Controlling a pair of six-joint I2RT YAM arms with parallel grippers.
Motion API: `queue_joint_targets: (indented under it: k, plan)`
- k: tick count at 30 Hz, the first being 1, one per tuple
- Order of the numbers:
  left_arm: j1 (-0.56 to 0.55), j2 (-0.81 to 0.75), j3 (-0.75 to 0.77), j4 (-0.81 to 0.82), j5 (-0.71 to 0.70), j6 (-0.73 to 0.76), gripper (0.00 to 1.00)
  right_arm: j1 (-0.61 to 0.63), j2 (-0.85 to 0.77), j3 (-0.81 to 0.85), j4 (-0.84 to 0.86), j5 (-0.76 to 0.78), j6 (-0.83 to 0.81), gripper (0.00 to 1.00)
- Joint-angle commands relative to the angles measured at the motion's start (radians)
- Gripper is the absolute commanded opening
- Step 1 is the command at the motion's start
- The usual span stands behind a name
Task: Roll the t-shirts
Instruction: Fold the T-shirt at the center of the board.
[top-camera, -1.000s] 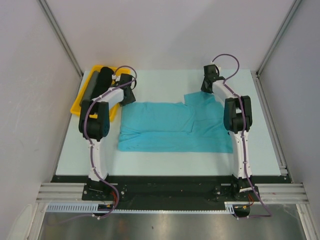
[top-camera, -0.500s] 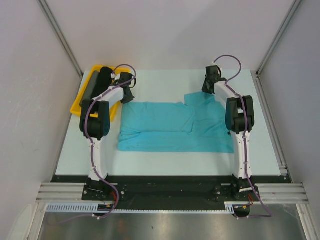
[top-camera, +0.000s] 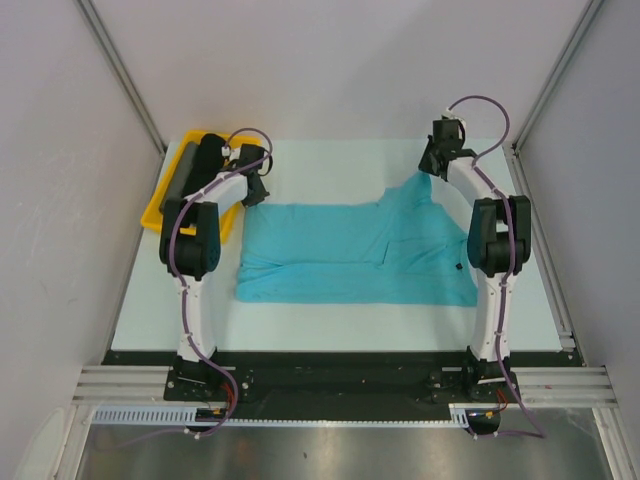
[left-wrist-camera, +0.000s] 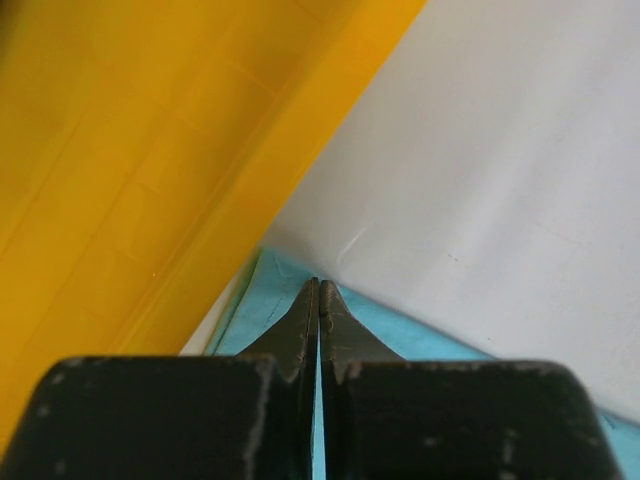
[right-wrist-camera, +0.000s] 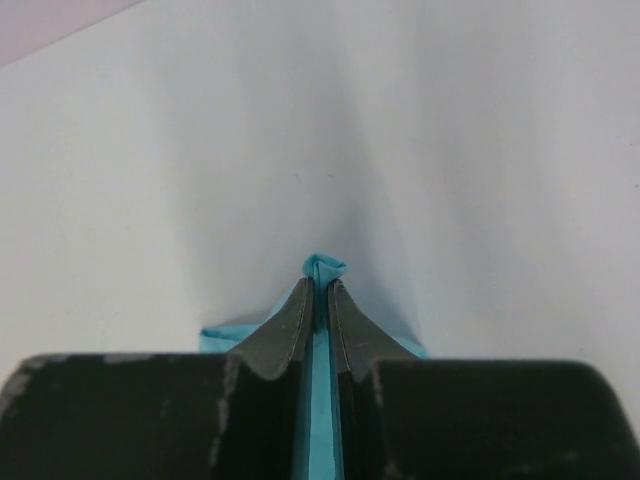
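The turquoise t-shirt (top-camera: 340, 250) lies spread flat across the middle of the table. My left gripper (top-camera: 257, 190) is shut at its far left corner, and in the left wrist view the fingertips (left-wrist-camera: 312, 296) pinch the hem of the t-shirt (left-wrist-camera: 262, 300). My right gripper (top-camera: 432, 168) is shut on the far right part of the shirt and holds it up in a peak. A bunch of the turquoise cloth (right-wrist-camera: 326, 266) pokes out beyond the right gripper (right-wrist-camera: 320, 285). A black roll (top-camera: 208, 158) and a grey roll (top-camera: 181, 172) lie in the yellow tray (top-camera: 158, 210).
The yellow tray sits at the table's far left corner, right beside my left gripper; its wall (left-wrist-camera: 150, 160) fills the left of the left wrist view. Grey walls and metal rails enclose the table on three sides.
The left jaws have closed at the shirt's far left corner. The right gripper has moved right and away, drawing the flat sleeve area up into a peak.
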Motion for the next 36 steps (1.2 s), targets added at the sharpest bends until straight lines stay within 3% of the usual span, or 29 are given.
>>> queue_joint_targets:
  k: [1, 21, 22, 25, 29, 36]
  plan:
    - [0.007, -0.068, 0.0, 0.025, 0.006, 0.007, 0.0, 0.002, -0.105, -0.061, 0.067, -0.01, -0.008, 0.04]
    - [0.005, -0.173, -0.101, 0.068, 0.003, 0.016, 0.01, -0.01, -0.306, -0.269, 0.106, -0.006, 0.006, 0.04]
    - [0.005, -0.16, -0.096, 0.062, -0.008, 0.013, 0.24, -0.008, -0.309, -0.275, 0.102, -0.007, 0.006, 0.04]
    - [0.005, -0.108, -0.037, 0.024, -0.037, 0.013, 0.42, -0.008, -0.323, -0.299, 0.096, -0.012, 0.006, 0.03]
    - [0.005, -0.01, 0.103, -0.079, -0.055, 0.01, 0.44, -0.01, -0.337, -0.327, 0.104, -0.022, 0.011, 0.03]
    - [0.005, 0.05, 0.129, -0.104, -0.059, -0.018, 0.42, -0.015, -0.326, -0.33, 0.115, -0.039, 0.008, 0.03]
